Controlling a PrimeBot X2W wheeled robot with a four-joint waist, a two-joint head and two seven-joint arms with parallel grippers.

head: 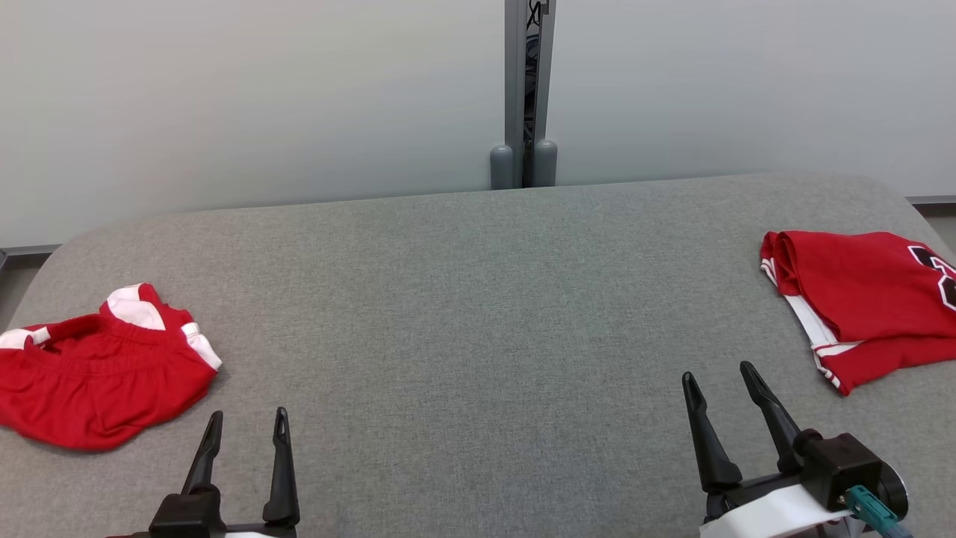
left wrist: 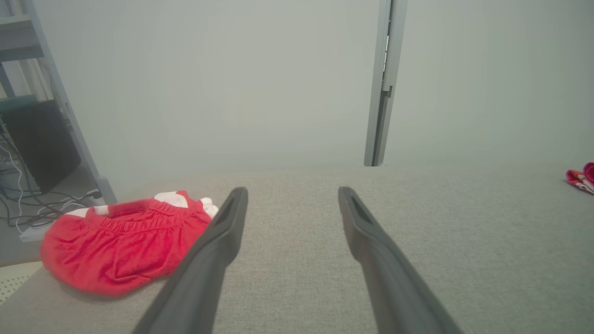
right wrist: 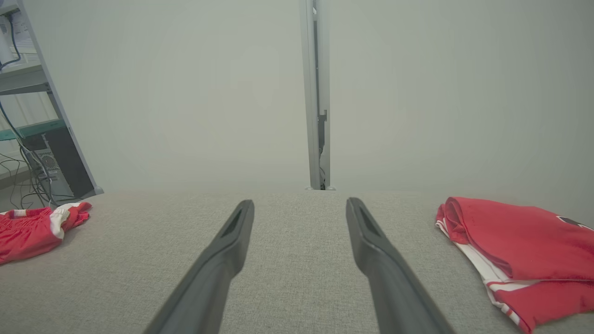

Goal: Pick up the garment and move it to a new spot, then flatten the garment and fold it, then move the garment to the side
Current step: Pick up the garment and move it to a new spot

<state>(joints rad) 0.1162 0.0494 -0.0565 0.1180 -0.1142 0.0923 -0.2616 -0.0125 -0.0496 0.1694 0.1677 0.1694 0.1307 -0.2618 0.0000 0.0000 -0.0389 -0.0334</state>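
A crumpled red garment (head: 101, 370) with white patches and an elastic waistband lies at the table's left edge; it appears again in the left wrist view (left wrist: 123, 246) and small in the right wrist view (right wrist: 32, 225). My left gripper (head: 249, 413) hovers open just right of it, with nothing between its fingers (left wrist: 292, 191). A second red garment (head: 859, 302), folded, with white trim and a black number, rests at the right edge (right wrist: 519, 250). Left of and nearer than that one, my right gripper (head: 718, 372) is open and empty (right wrist: 300, 202).
The grey fabric-covered table (head: 478, 299) stretches wide between the two garments. A pale wall with a grey vertical post (head: 525, 90) stands behind it. A metal shelf frame with a dark box and cables (left wrist: 37, 148) stands off the table's left side.
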